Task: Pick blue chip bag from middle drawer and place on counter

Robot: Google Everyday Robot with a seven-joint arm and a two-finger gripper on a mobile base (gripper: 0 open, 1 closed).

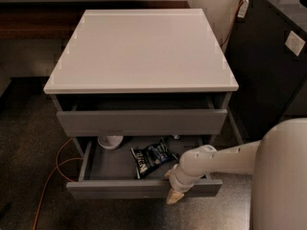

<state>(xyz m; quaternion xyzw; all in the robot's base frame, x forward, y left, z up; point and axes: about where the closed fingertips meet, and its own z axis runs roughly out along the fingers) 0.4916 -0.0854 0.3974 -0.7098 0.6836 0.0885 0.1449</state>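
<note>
Your gripper [175, 194] sits at the near front edge of the middle drawer [120, 189], right of centre; you cannot tell how far open it is or whether it holds anything. The blue chip bag [151, 158] lies inside the drawer, just beyond and to the left. Lifting carelessly risks snagging the upper drawer [141, 121] overhanging it, below the counter [144, 51].

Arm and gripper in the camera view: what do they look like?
The arm is smooth off-white: a tubular segment from a large rounded shell at lower right, ending in a stacked cylindrical wrist. The gripper, at the front edge of the middle drawer, is pale tan and tapers downward. No cables show.
</note>
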